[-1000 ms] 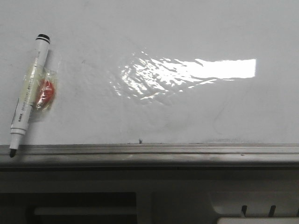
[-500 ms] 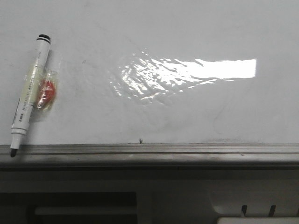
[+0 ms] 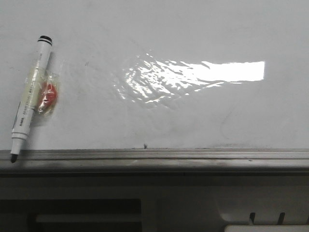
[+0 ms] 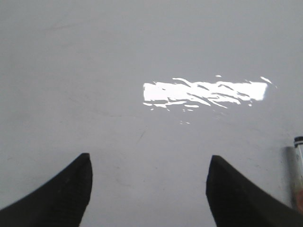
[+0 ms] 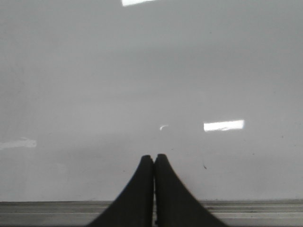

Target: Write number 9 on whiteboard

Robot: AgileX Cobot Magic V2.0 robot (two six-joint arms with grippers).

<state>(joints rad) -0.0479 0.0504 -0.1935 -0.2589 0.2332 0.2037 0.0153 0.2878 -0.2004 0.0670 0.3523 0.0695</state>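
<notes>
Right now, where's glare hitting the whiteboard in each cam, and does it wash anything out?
Front view: a bright wrinkled glare patch on the whiteboard right of centre, clear of the marker. Left wrist view: one white bar beyond the open left gripper. Right wrist view: small bars only, image soft; right gripper shut.

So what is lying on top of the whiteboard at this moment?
On the whiteboard lies one uncapped marker, its tip at the grey tray rail. A crinkled clear wrap holding something red sits around its barrel. No number 9 is drawn. What the marker covers is hidden.
</notes>
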